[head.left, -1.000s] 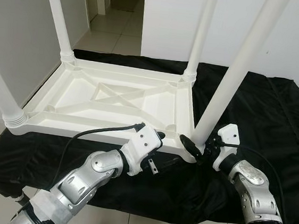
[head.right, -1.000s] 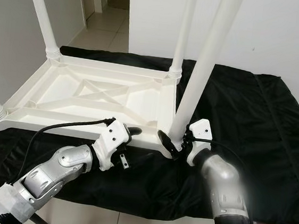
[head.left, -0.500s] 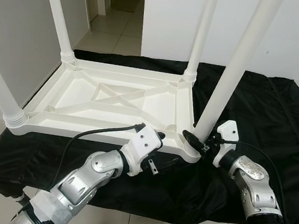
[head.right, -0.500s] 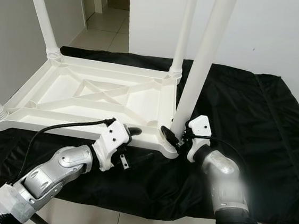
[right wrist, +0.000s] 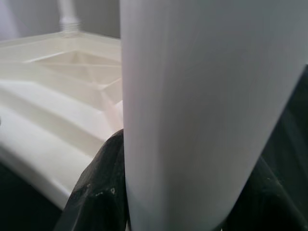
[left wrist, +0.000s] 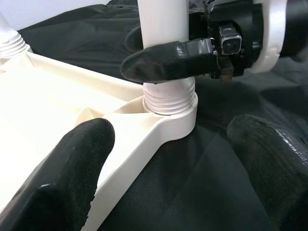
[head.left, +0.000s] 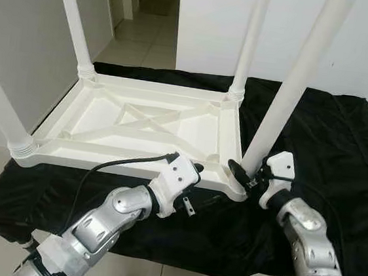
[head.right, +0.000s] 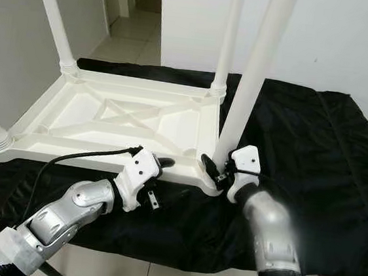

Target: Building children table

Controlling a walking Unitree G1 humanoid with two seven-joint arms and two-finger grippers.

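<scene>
Right gripper (head.left: 244, 176) clamped on the upright table leg (head.left: 286, 102) at its corner socket (left wrist: 169, 107); forced crooked, the thread could jam.

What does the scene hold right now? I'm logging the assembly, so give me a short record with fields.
tabletop: white tabletop upside down on black cloth
legs: four upright
right gripper: right gripper shut on near-right leg, just above its socket
left gripper: left gripper open, at tabletop's near edge
</scene>
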